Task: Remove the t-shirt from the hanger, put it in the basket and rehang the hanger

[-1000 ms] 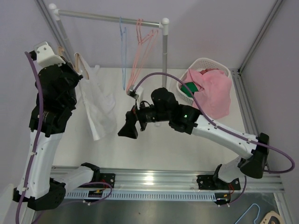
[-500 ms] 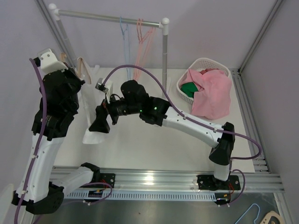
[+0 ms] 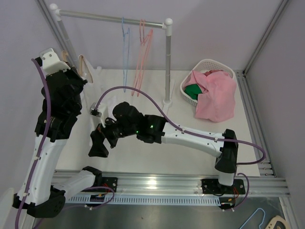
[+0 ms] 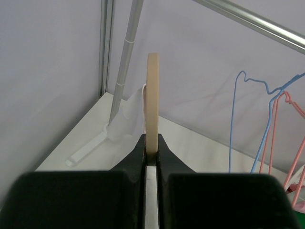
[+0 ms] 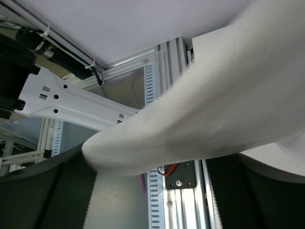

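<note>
- My left tool (image 4: pixel 151 151): clamped shut on the wooden hanger (image 4: pixel 152 90), at 10 o'clock on the table (image 3: pixel 157 152).
- My right tool (image 3: pixel 97 144): jaws wide apart, white t-shirt (image 5: pixel 214 105) draped between them.

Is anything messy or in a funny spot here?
Yes. A pink cloth spills out of the white basket and hangs over its rim down to the table. A loose hanger also lies beyond the table's near edge, at the right, instead of hanging on the rail.
</note>
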Controlling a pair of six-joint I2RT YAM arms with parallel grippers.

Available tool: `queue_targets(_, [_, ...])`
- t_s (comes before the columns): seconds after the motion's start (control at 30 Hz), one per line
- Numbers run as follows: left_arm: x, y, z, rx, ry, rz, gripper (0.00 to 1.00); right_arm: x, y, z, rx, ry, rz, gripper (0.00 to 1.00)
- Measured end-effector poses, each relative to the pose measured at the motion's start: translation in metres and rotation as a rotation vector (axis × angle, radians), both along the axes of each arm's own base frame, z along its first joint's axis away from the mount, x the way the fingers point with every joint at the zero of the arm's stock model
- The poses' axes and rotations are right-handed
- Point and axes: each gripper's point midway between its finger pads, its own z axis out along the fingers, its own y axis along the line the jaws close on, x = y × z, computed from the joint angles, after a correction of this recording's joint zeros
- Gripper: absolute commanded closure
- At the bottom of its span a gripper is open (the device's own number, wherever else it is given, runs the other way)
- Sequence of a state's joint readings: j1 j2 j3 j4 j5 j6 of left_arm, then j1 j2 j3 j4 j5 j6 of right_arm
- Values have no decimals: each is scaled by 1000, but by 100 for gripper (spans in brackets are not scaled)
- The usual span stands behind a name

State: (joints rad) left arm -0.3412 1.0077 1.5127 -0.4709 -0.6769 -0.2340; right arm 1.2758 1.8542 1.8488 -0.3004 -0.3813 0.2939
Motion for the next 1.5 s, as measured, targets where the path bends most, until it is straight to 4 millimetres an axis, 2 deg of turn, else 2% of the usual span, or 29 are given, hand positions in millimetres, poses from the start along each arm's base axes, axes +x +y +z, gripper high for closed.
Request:
queue_targets(0.03, [0, 0, 0, 0, 0, 0, 99, 0, 0, -4, -7, -2, -4, 32])
queue_targets(0.1, [0, 0, 0, -1, 0, -1, 99, 5, 1, -12, -18, -13, -28, 83])
queue_targets(0.13, [0, 0, 0, -1, 0, -2, 99, 9, 1, -16, -25, -12, -46, 87])
queue_targets(0.17, [0, 0, 0, -1, -1, -3, 99, 12, 1, -18, -30, -12, -62, 100])
queue_targets(0.33, [-1, 0, 4, 3, -11, -2, 99, 29, 4, -17, -15, -40, -141, 100])
queue_targets(0.5, [1, 0, 9, 5, -33, 2, 99, 23, 4, -27, -31, -49, -159, 100])
queue_targets(0.6, [13, -2, 9, 21, -34, 5, 99, 6, -2, -36, -57, -44, -154, 100])
queue_targets(0.77, [49, -9, 6, 58, 3, 20, 99, -41, -29, -55, -95, 1, -125, 100])
queue_targets(0.87, [71, -15, 2, 76, 36, 17, 99, -60, -45, -88, -144, 52, -117, 100])
queue_targets(0.93, [75, -18, 7, 76, 38, 2, 99, -64, -50, -115, -200, 76, -122, 100])
queue_targets(0.97, [73, -18, 10, 74, 33, -2, 99, -60, -49, -137, -246, 84, -134, 100])
queue_targets(1.0, [69, -17, 16, 71, 24, -3, 100, -54, -46, -149, -268, 88, -146, 100])
queue_targets(1.13, [43, -7, 46, 58, -40, 5, 99, -28, -38, -187, -322, 117, -199, 100])
queue_targets(1.23, [26, -1, 70, 59, -81, 10, 99, -19, -31, -201, -324, 136, -220, 100])
queue_targets(1.27, [16, 2, 86, 50, -111, 11, 99, -20, -30, -204, -328, 137, -220, 100])
queue_targets(1.33, [3, 5, 98, 37, -128, 4, 99, -16, -29, -213, -342, 134, -231, 100])
queue_targets(1.4, [-10, 7, 99, 20, -126, -11, 99, -5, -30, -220, -359, 124, -252, 100])
queue_targets(1.5, [-33, 6, 92, -7, -111, -56, 99, 33, -28, -219, -365, 112, -315, 100])
